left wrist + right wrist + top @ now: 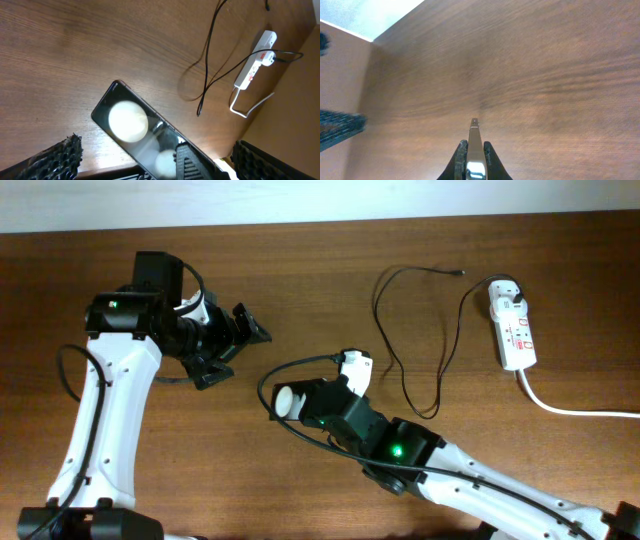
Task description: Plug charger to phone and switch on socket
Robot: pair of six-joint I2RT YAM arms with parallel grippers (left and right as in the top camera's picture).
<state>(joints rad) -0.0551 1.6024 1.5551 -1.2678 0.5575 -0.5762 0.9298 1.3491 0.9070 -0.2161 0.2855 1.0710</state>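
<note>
The phone (131,123), a black slab with two white spots, shows in the left wrist view between the spread fingers of my open left gripper (160,170); a ribbed black finger rests on its near end. In the right wrist view my right gripper (474,146) is shut on the phone (474,132), seen edge-on above the table. In the overhead view my left gripper (228,352) is open at centre left, and the phone itself is hard to make out. The charger cable (400,350) loops on the table, its white adapter (508,292) in the socket (517,332), which also shows in the left wrist view (252,67).
The socket's thick white cord (570,408) runs off to the right. The right arm (400,450) crosses the lower middle of the table. The cable's loose end (198,113) lies apart from the phone. A pale wall borders the table's far edge.
</note>
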